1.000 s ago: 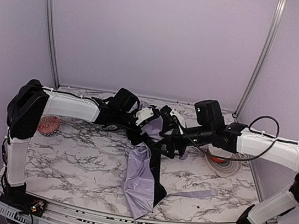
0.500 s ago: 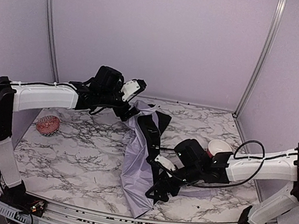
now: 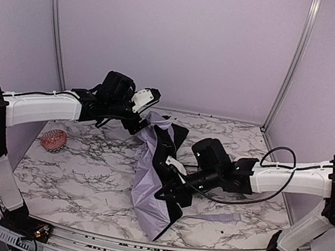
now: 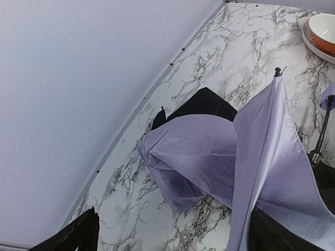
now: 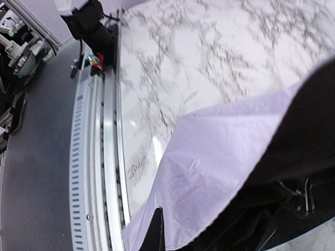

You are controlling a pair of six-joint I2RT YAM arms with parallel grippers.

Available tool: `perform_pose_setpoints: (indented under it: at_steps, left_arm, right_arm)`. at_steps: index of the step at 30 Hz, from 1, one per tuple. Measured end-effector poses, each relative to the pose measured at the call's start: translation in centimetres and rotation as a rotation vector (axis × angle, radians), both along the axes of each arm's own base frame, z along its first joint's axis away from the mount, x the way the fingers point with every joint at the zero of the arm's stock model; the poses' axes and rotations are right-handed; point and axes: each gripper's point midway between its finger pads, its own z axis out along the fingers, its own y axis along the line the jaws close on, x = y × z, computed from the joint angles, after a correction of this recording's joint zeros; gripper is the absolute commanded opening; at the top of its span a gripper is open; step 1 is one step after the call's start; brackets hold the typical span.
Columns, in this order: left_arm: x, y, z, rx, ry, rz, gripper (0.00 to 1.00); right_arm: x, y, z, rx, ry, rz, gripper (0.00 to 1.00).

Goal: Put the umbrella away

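Umbrella (image 3: 147, 179): half-collapsed at bench centre, long axis from back edge to front edge, back end raised.
Left gripper (image 3: 150, 96): above the back end, jaws wide, fabric between them, seemingly unpinched.
Right gripper (image 3: 169, 190): nearer, buried in folds mid-length; jaws shut.

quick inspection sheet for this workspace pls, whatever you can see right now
Surface: white marble-pattern tabletop, middle covered by fabric.
Job's things: pale lavender fabric umbrella with black inner side, half collapsed, raised between both arms.
Clutter: small pink-red round object at left; orange-and-white bowl on a pale plate.
Hands: left hand at the umbrella's top, right hand in its folds; left open, right shut, its grip unclear.
Cables: black cable looping above right arm.
Surroundings: plain lavender walls; slotted metal rail at near edge.
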Motion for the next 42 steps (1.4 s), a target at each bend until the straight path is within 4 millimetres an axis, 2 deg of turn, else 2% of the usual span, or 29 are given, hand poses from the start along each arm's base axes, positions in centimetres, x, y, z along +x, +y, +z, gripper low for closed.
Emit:
perform_pose_setpoints:
  at_steps: [2,5,8,13,16,18,20,23,25,28,33,35,38,39,42]
  left_arm:
    - [0.2,0.8,0.6,0.025,-0.026,0.025,0.99]
    - [0.6,2.2,1.2,0.070,-0.060,0.090,0.99]
    - [0.9,4.0,1.5,0.116,-0.090,0.164,0.99]
    - [0.2,7.1,0.8,0.184,-0.103,0.255,0.99]
    - [-1.6,7.9,0.2,0.162,-0.069,0.242,0.99]
    - [-4.0,7.3,0.4,0.103,-0.044,0.156,0.99]
    - [-7.3,5.9,1.2,0.045,-0.046,0.030,0.96]
    - [-13.8,2.1,2.6,-0.021,-0.103,-0.229,0.97]
    - [-17.7,-0.4,2.5,-0.024,-0.145,-0.404,0.99]
    - [-19.0,-2.2,0.8,0.033,-0.185,-0.496,0.99]
    - [-17.3,-5.2,-2.5,0.162,-0.221,-0.538,0.94]
    - [-17.1,-7.1,-3.4,0.209,-0.244,-0.569,0.86]
    - [-17.6,-9.0,-4.0,0.247,-0.279,-0.623,0.64]
    - [-17.7,-9.3,-4.1,0.250,-0.285,-0.632,0.55]
    - [-18.0,-10.4,-4.2,0.259,-0.301,-0.659,0.16]
  right_arm:
    - [0.8,0.4,3.1,0.076,-0.031,0.013,0.00]
    - [3.4,-0.1,8.0,0.189,-0.086,-0.014,0.00]
    - [6.0,-1.4,10.9,0.247,-0.135,-0.065,0.00]
    - [8.4,-2.0,12.1,0.262,-0.182,-0.099,0.00]
    - [9.7,-1.9,12.0,0.265,-0.185,-0.095,0.00]
    - [11.4,-1.9,11.6,0.259,-0.182,-0.111,0.00]
    - [13.4,-2.0,11.0,0.250,-0.174,-0.137,0.00]
    - [15.6,-1.9,10.2,0.241,-0.158,-0.167,0.00]
    - [16.7,-1.7,9.5,0.233,-0.141,-0.182,0.00]
    - [17.7,-1.3,8.7,0.226,-0.123,-0.193,0.00]
    - [18.7,-0.8,7.6,0.209,-0.088,-0.223,0.00]
    - [19.1,-0.8,7.3,0.200,-0.079,-0.242,0.00]
    - [19.6,-1.0,7.0,0.192,-0.064,-0.273,0.00]
    - [19.8,-1.1,7.0,0.191,-0.060,-0.284,0.00]
    - [20.6,-1.5,6.9,0.189,-0.048,-0.318,0.02]
